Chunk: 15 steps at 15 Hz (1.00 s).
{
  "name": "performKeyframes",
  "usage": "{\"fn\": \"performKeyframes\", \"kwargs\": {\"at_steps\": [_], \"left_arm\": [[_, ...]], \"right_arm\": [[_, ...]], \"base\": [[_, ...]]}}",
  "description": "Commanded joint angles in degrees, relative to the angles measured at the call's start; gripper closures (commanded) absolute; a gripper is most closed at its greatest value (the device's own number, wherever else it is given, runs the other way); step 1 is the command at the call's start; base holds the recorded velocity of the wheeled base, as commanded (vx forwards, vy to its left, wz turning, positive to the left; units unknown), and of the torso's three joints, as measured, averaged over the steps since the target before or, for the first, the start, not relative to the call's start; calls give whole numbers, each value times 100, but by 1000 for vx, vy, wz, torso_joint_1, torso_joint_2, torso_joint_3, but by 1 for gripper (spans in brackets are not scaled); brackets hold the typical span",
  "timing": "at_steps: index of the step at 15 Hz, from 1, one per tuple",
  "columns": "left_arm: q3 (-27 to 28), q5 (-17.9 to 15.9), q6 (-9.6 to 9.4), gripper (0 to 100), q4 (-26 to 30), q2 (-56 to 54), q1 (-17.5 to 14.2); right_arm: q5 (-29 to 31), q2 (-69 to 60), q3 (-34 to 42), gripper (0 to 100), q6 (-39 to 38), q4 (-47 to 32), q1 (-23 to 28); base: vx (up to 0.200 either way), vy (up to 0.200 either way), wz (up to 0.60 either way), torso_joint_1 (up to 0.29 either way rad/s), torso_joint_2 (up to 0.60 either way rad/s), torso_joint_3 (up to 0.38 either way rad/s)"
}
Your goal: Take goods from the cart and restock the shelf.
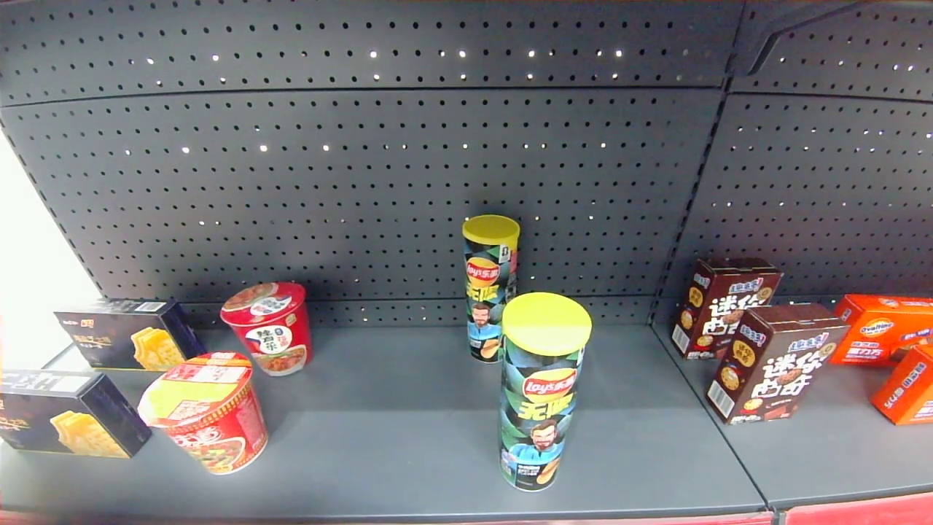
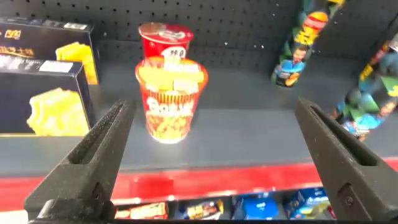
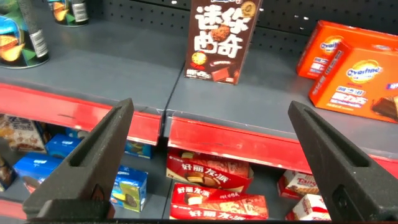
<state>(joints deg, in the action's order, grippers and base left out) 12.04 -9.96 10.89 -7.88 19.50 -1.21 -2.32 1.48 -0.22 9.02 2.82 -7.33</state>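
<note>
Upright on the dark grey metal shelf [image 1: 408, 415], well beyond the widely spread, empty left gripper [image 2: 214, 106], a red noodle cup with yellow-and-red lid [image 2: 171, 102]; past the equally spread, empty right gripper [image 3: 211, 106], a brown cardboard biscuit box with white lettering [image 3: 217, 40]; between them, a yellow-lidded chip tube with red oval logo [image 1: 543, 394].

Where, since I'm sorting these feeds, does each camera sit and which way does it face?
Head view: on the head, looking forward and down onto the shelf of goods.
Left wrist view: on the left wrist, facing the shelf front past the open left gripper.
Right wrist view: same on the right, past the open right gripper.
Shared: head and left wrist views both show the front cup noodles.
</note>
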Motion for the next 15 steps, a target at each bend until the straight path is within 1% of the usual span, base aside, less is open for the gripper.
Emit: {"fn": "performKeyframes", "kwargs": {"at_steps": [1,2,3,4,5,6,8,9,10,11,12,13,14,15], "left_arm": [[70,-15,-60,0,805,-1107,-240],[114,-50,-104,0,1025,-1239,-380],[123,-50,-122,0,1130,-1318,-477],[123,-50,-148,0,1148,-1362,-521],[88,-68,-245,0,1148,-1362,-521],[70,-155,-245,0,1157,-1362,-521],[-18,-358,-254,0,1157,-1362,-521],[-132,-375,-262,0,1130,-1362,-521],[-264,-366,-359,0,1104,-1362,-521],[-396,-340,-658,0,1086,-1362,-521],[-484,-340,-834,0,1113,-1362,-530],[-598,-366,-922,0,1113,-1362,-521],[-633,-349,-948,0,1113,-1362,-521],[-791,-270,-1053,0,1069,-1362,-530]], "right_arm": [[-225,11,-66,0,-23,-167,-6],[-94,11,-75,0,-146,-150,3],[109,19,-215,0,-173,-185,12],[82,512,-1006,0,-164,-369,-23],[-164,1408,-1657,0,-146,-475,-67],[-322,1769,-2123,0,-23,-457,-67],[-542,2252,-2413,0,38,-457,-111],[-612,2568,-2518,0,21,-405,-190],[-665,2841,-2580,0,-6,-273,-313],[-638,3192,-2624,0,3,88,-507],[-612,3456,-2659,0,21,246,-577],[-480,4010,-2791,0,82,307,-647],[-472,4256,-2826,0,100,342,-718],[-454,4713,-2764,0,56,694,-1025]], "base": [[0,0,0,0,0,0],[0,0,0,0,0,0],[0,0,0,0,0,0],[0,0,0,0,0,0],[0,0,0,0,0,0],[0,0,0,0,0,0],[0,0,0,0,0,0],[0,0,0,0,0,0],[0,0,0,0,0,0],[0,0,0,0,0,0],[0,0,0,0,0,0],[0,0,0,0,0,0],[0,0,0,0,0,0],[0,0,0,0,0,0]]}}
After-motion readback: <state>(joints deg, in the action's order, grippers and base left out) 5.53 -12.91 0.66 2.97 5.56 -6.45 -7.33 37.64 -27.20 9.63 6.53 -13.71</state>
